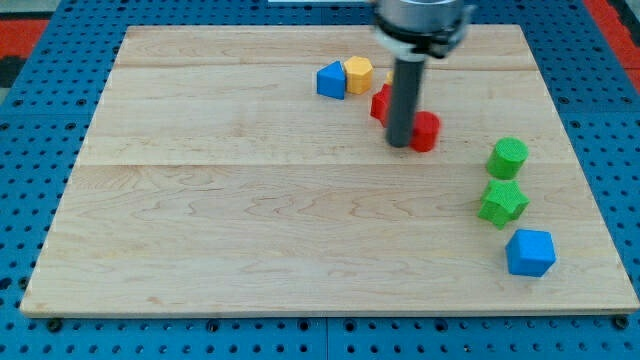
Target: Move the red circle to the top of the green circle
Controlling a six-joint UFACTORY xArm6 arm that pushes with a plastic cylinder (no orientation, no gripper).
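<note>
You've got a pale wooden board (250,220) filling the view, planked grain running across, sitting on blue pegboard (30,110) dotted with holes. Your arm's bulky housing comes in at the view's top, and the dark straight rod drops from it; there's no pincer here to open or close, only my tip (400,145). It's touching the left side of the red circle (427,131), a small matte red cylinder just right of the rod. A second red block (381,103), shape unclear, is half hidden behind the rod. Toward the view's right edge: a blue cube-like block (529,252) lowest, a green star-shaped block (502,203) above it, then the green circle (508,158), well apart from the red circle. Up top, a blue block (331,80) touches a yellow hexagonal block (358,73).
</note>
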